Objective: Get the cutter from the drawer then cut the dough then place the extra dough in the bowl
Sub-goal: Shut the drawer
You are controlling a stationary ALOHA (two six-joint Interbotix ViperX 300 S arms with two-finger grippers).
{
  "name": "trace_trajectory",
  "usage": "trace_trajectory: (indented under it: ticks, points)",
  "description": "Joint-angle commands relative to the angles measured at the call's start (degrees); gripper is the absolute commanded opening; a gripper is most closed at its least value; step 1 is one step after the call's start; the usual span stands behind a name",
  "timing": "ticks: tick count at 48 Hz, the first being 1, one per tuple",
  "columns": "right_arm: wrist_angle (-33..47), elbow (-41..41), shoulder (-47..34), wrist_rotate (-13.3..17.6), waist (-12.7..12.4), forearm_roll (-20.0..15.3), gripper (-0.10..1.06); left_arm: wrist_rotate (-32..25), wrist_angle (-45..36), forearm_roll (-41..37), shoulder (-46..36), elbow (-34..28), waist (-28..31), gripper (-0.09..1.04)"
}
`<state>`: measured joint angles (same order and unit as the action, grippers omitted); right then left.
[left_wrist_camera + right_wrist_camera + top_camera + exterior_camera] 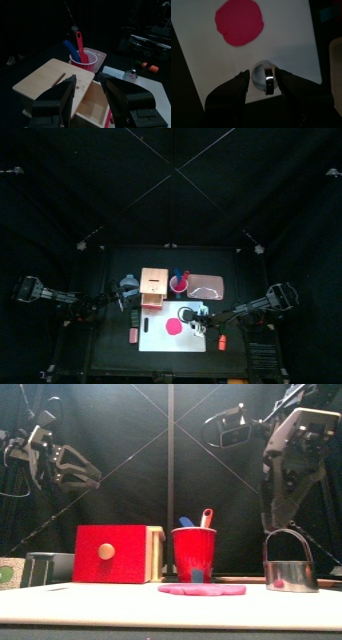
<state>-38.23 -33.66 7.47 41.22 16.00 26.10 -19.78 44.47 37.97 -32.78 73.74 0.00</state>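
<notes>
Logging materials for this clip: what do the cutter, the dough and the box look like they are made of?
Cutter: polished metal; its band shines and mirrors the surroundings, and it has a flat strip handle.
Dough: probably soft, matte modelling clay; it is a flat pink disc with an uneven edge.
Box: pale, bare-looking wood with faint grain; its red front looks painted and smooth.

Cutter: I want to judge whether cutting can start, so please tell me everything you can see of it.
The cutter is a round band of shiny metal with a flat strip handle arching over it. It stands upright on the white cutting board, right of the flat pink-red dough and apart from it. In the right wrist view it sits between the right gripper's spread fingers; whether they touch it cannot be told.
</notes>
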Motion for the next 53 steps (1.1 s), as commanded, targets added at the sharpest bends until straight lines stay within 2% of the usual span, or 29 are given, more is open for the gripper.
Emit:
trace_trajectory:
  ticks: [1, 6, 9, 11, 15, 21, 24, 30, 40, 46, 53]
  points:
    - [1.93, 4.04, -0.44, 0.09, -0.35, 4.04, 0.8, -0.18, 0.09, -0.18, 0.44, -2.55, 4.57, 0.8]
    - [7.12, 5.98, -4.04, 0.09, -1.67, 6.15, 0.8, -0.7, -4.48, -2.46, 1.58, -5.19, 11.6, 0.8]
    - [10.02, 6.77, -6.59, 0.18, -2.46, 6.15, 0.79, -0.53, -11.78, -4.92, 2.55, -7.38, 17.49, 0.8]
    - [11.87, 7.47, -8.17, 0.35, -2.99, 5.63, 0.78, -0.62, -20.13, -6.86, 3.52, -10.2, 21.88, 0.8]
    - [14.15, 9.14, -10.9, 0.53, -3.52, 4.92, 0.72, -0.88, -31.03, -10.2, 4.75, -14.94, 26.54, 0.79]
    - [16.0, 11.6, -13.18, 0.53, -4.13, 5.45, 0.56, -0.79, -43.77, -21.18, 6.77, -23.38, 30.23, 0.78]
    - [17.31, 12.39, -14.06, 0.53, -4.39, 5.71, 0.49, -0.62, -47.37, -24.52, 8.09, -26.98, 31.9, 0.77]
    - [20.92, 13.62, -17.05, 0.62, -4.92, 4.83, 0.35, -0.97, -51.77, -26.46, 12.39, -31.29, 33.13, 0.72]
    - [28.48, 15.29, -21.62, 0.53, -6.94, 3.34, 0.26, -0.97, -58.45, -34.98, 22.76, -38.41, 33.66, 0.54]
    - [33.75, 16.26, -24.35, 0.53, -8.79, 3.08, 0.17, -1.05, -59.94, -37.09, 26.37, -42.1, 34.1, 0.49]
    - [35.16, 17.75, -25.4, 0.53, -9.23, 2.81, 0.12, -1.49, -62.49, -39.73, 29.09, -45.35, 35.86, 0.49]
